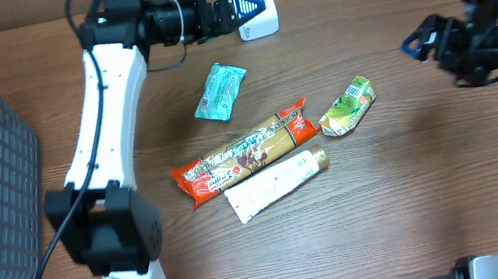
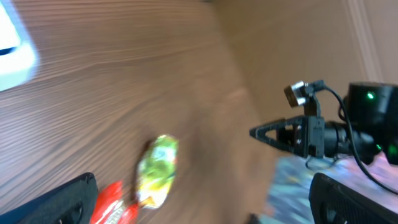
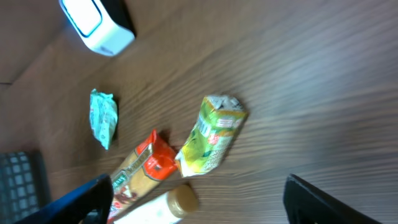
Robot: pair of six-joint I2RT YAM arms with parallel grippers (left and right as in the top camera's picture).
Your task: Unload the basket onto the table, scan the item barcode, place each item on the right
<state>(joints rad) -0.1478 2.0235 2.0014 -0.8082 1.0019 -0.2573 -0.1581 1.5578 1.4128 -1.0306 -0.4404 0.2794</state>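
Hovering spread and empty, right claw [image 1: 423,39] should pinch green pouch [image 1: 347,108] across its width; left claw [image 1: 245,3] spread wider.

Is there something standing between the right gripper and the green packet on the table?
Nothing visible does. Only bare table lies between the open right gripper and the green packet; the orange packet and white tube lie on its far side.
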